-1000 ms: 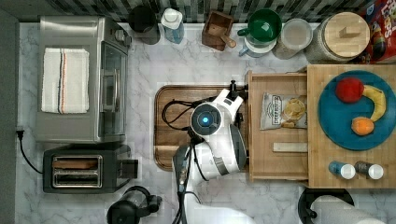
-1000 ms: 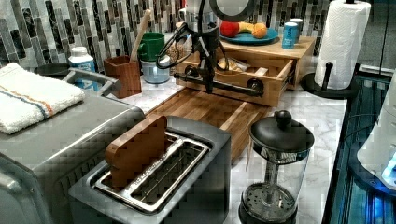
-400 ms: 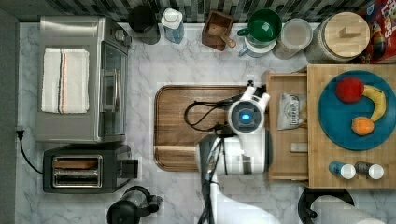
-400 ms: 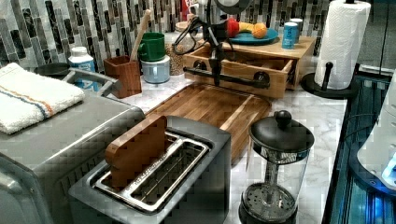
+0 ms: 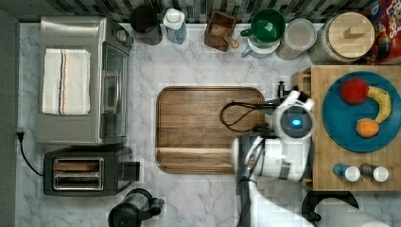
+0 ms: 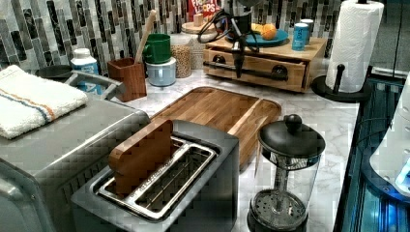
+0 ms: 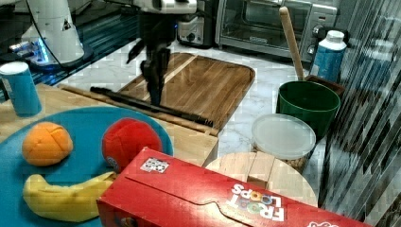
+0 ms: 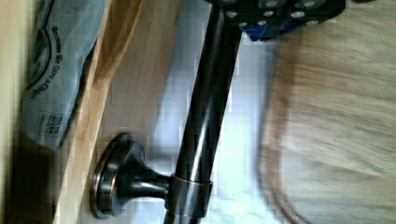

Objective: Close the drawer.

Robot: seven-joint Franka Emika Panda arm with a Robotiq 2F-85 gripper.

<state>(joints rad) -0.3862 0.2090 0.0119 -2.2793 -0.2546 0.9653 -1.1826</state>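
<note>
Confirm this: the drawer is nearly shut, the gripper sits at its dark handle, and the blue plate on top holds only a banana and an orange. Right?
Not quite. In the top view the blue plate also holds a red apple beside the banana and orange. The rest stands: the drawer is nearly shut, the gripper at its handle.

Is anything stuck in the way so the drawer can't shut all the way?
Nothing visible blocks it. In the left view the drawer sits nearly flush in its wooden box, and the gripper is right at its dark handle. The wrist view shows a thin gap with a packet lying inside the drawer, not sticking out.
</note>
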